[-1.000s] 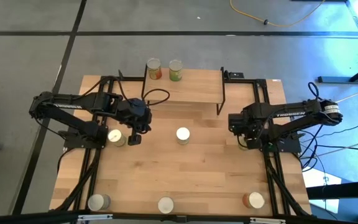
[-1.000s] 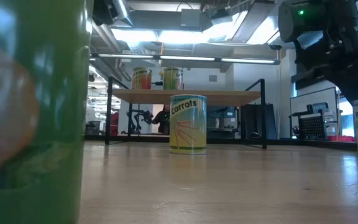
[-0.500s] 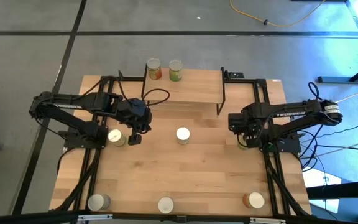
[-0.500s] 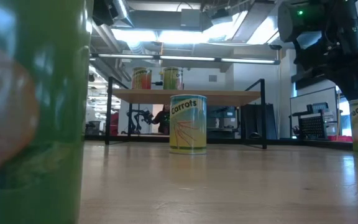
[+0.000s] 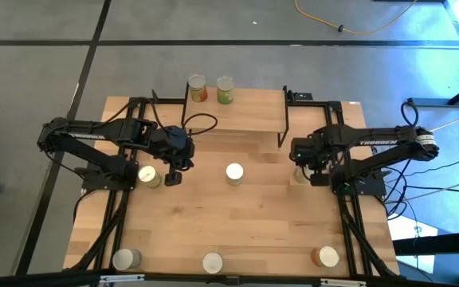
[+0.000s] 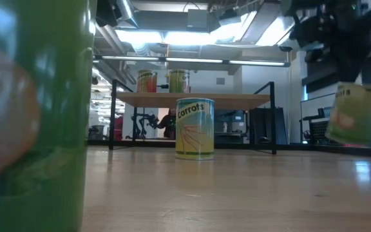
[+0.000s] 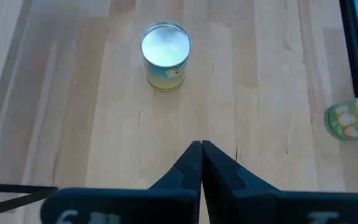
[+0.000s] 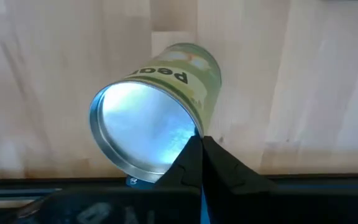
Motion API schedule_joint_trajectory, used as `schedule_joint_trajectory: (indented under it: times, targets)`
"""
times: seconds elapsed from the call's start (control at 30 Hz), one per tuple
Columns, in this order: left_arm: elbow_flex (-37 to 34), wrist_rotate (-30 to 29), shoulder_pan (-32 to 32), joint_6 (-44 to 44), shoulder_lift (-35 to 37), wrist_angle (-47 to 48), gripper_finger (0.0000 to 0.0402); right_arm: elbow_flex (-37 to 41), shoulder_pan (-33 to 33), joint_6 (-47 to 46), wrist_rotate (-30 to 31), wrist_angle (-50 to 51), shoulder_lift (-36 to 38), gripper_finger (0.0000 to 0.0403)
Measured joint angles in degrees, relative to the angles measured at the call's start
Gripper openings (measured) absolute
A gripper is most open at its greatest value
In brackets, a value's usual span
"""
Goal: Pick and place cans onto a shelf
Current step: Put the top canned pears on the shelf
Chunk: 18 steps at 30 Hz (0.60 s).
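Note:
The shelf (image 5: pixel 233 113) stands at the table's far edge with two cans (image 5: pixel 198 88) (image 5: pixel 225 89) on its top board; it also shows in the low view (image 6: pixel 192 98). My right gripper (image 5: pixel 309 172) is shut on a green pears can (image 6: pixel 356 113), which is lifted off the table at the right. My left gripper (image 5: pixel 174 174) is shut and empty, above the table beside a pale can (image 5: pixel 148 175). A carrots can (image 5: pixel 234 172) stands upright on its base at the table's middle (image 6: pixel 194 128). My right gripper holds the pears can at the rim of its silvery top (image 8: pixel 188 140), where its two fingers (image 8: pixel 194 165) come together from above. The fingers hide the exact place of contact. The can hangs below them, tilted and clear of the table.
Three more cans stand near the table's near edge (image 5: pixel 126 259) (image 5: pixel 213 262) (image 5: pixel 325 257). One green can (image 6: pixel 31 116) fills the low view's left side. The shelf's black legs (image 5: pixel 284 127) stand just beyond my right gripper.
My right gripper has gone up and a little toward the table's left and far edge with the pears can. The can stood on the table and now hangs tilted, lifted clear.

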<state>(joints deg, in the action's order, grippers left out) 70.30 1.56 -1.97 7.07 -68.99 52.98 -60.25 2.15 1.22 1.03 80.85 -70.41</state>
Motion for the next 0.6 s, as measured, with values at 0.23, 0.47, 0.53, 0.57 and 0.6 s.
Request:
schedule_joint_trajectory:
  times: [0.23, 0.47, 0.53, 0.57, 0.6]
  targets:
    - [0.0, 0.0, 0.0, -0.16, 0.0, 0.09, 0.0, -8.3, 0.0, -2.76, -0.7, 5.41, 0.02, 0.0001]
    - [0.0, 0.0, 0.0, -1.49, 0.0, 0.09, 0.0, -18.0, 0.0, -5.52, 2.48, 6.8, -0.57, 0.0]
    - [0.0, 0.0, 0.0, -1.56, 0.0, 0.09, 0.0, -20.38, 0.39, -5.87, 3.9, 7.16, -1.45, 0.0]
    - [0.0, 0.0, 0.0, -1.56, 0.0, 0.09, 0.0, -21.63, 0.59, -6.42, 4.45, 7.43, -2.06, 0.0]
    - [0.0, 0.0, 0.0, -1.59, 0.0, 0.08, 0.0, -22.8, 0.88, -6.81, 5.17, 7.58, -2.68, 0.0]
